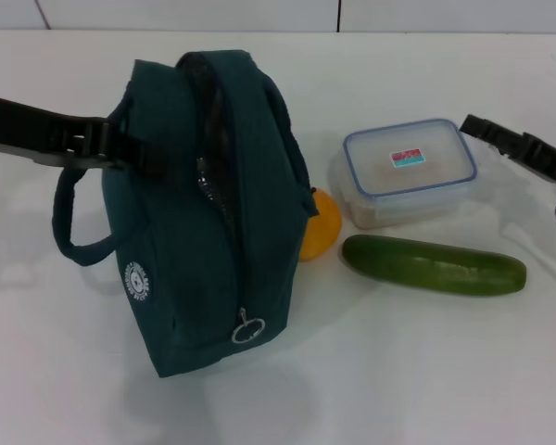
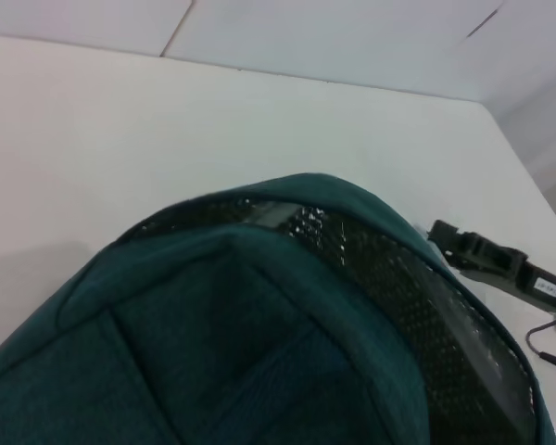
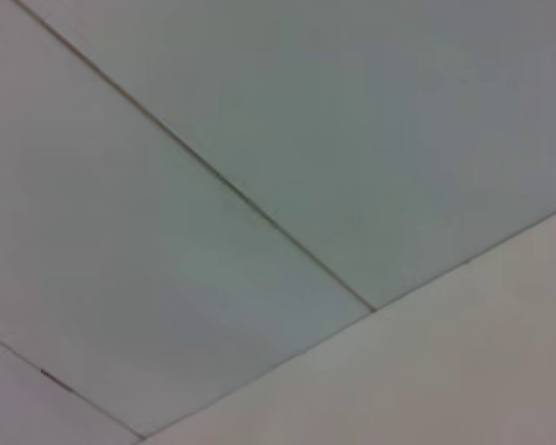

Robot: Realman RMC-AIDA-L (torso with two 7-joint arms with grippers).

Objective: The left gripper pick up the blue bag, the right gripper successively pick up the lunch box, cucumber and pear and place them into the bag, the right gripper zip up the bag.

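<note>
The left gripper [image 1: 148, 158] comes in from the left edge and touches the side of the blue bag [image 1: 204, 222]; I cannot tell how its jaws stand; the bag sits left of the middle of the white table [image 1: 398, 371]. The pear [image 1: 320, 225] touches the bag; the cucumber [image 1: 433, 264] and lunch box [image 1: 410, 170] lie nearby. The right gripper [image 1: 477, 125] rests near the right edge; its jaws cannot be made out.
</note>
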